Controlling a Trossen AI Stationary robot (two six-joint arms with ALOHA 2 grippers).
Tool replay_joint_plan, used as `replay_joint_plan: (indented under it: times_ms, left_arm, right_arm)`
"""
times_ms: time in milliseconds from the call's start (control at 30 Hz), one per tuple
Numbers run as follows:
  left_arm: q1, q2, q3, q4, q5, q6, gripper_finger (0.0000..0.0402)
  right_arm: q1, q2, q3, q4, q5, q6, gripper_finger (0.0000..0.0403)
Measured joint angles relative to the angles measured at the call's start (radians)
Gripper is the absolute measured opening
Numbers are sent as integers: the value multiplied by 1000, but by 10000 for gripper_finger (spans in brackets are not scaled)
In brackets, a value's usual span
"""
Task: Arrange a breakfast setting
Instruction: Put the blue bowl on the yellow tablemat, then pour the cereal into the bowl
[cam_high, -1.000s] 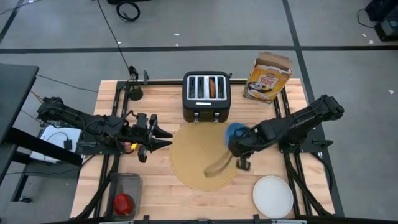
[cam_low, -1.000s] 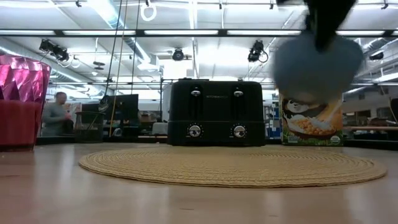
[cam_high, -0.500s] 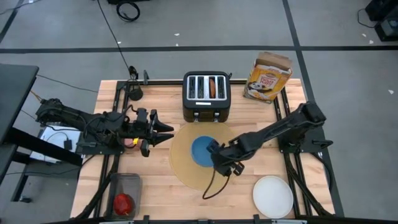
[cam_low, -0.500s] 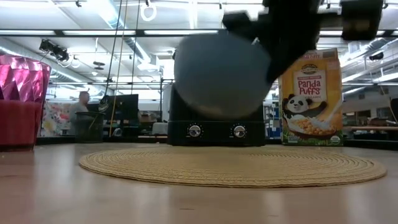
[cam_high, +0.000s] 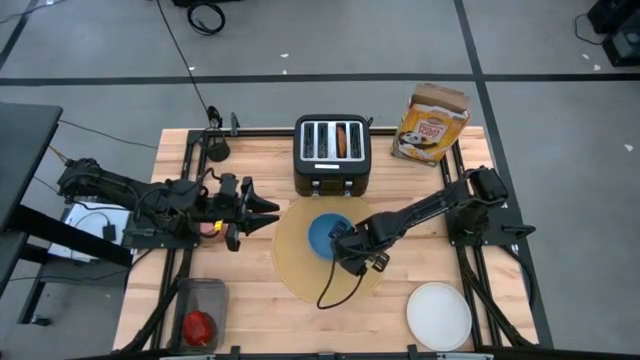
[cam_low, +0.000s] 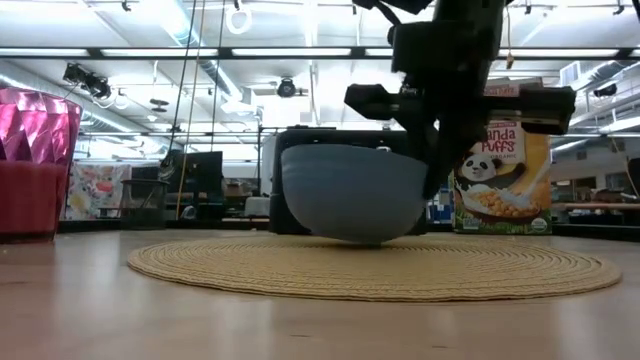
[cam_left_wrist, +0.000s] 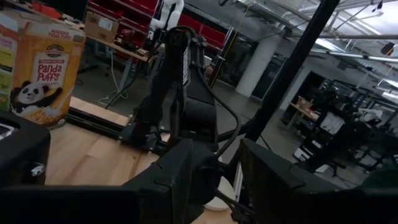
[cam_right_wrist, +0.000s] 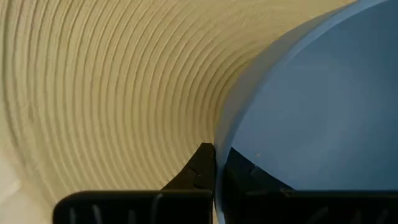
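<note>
Over the tan placemat (cam_high: 300, 270), my right gripper (cam_high: 340, 243) clamps the rim of the blue bowl (cam_high: 322, 235), which is near the mat's centre; most of the mat lies bare. The black toaster (cam_high: 332, 155) walls off the far edge, the cereal box (cam_high: 430, 123) beside it. My left gripper (cam_high: 262, 212) hangs just off the mat's left edge. The white plate (cam_high: 439, 315) occupies the near right corner.
</note>
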Motion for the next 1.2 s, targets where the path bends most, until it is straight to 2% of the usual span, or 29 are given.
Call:
replay_joint_plan:
  times_ms: [267, 667, 967, 1067, 1200]
  left_arm:
    - [0, 0, 0, -1, 0, -1, 142]
    - [0, 0, 0, -2, 10, -27, 142]
    - [0, 0, 0, 0, 11, -27, 142]
    - [0, 0, 0, 2, 11, -27, 142]
    - [0, 0, 0, 2, 11, -28, 142]
  right_arm:
    - [-1, 3, 0, -12, -19, 1, 38]
    - [22, -7, 19, -58, -17, 2, 98]
    - [29, -7, 63, -98, -20, 17, 103]
    - [31, -19, 102, -144, -2, 87, 103]
    - [28, -98, 181, -212, -9, 270, 103]
